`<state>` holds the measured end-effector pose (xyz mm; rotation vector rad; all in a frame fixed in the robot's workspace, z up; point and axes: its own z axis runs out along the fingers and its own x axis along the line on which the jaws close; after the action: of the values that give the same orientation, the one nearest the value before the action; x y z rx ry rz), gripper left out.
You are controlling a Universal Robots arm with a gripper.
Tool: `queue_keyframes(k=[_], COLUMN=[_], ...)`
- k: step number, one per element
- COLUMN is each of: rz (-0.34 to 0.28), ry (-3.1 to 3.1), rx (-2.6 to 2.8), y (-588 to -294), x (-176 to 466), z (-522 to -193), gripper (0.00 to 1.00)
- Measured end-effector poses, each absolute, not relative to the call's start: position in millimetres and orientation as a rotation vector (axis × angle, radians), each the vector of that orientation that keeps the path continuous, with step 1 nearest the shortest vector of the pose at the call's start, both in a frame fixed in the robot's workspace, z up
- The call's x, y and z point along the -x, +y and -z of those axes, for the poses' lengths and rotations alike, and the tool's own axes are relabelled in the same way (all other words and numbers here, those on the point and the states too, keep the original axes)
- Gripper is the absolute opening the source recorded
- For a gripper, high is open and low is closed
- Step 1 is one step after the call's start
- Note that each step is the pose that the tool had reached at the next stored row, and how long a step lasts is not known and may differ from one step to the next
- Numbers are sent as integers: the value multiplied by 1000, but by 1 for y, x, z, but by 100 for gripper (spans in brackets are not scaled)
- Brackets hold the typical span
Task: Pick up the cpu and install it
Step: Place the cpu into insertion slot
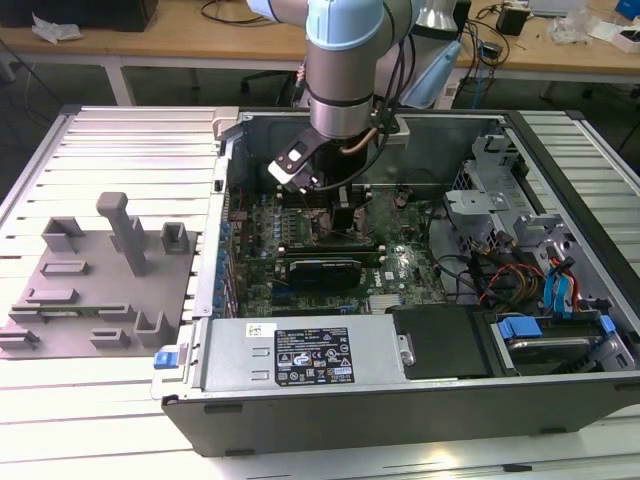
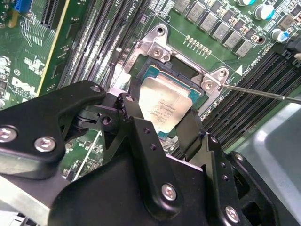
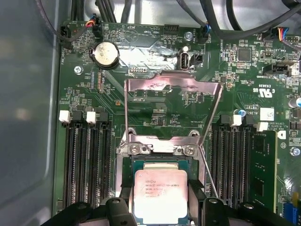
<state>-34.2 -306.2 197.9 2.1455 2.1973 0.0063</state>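
Lying open on the slatted tabletop [image 1: 110, 140], the computer case [image 1: 400, 410] encloses the green motherboard [image 3: 225, 80] that carries the socket [image 3: 155, 149]. The arm [image 1: 345, 70] reaches down over the socket. Hinged at one edge of the socket, a metal frame [image 3: 171, 84] stands raised. The black pincer [image 2: 159, 113] is clamped on the cpu [image 3: 161, 197], which lies flat directly over the socket's opening; whether it is seated, I cannot tell

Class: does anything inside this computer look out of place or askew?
The cpu, held by the gripper, lies in line with its socket, not askew; whether it is seated, I cannot tell.
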Motion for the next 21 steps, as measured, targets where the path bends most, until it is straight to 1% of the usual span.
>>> queue_keyframes(k=[21], rz=[-6], ry=[2179], rx=[-2165], y=[-306], x=[34], z=[-197], gripper=[55])
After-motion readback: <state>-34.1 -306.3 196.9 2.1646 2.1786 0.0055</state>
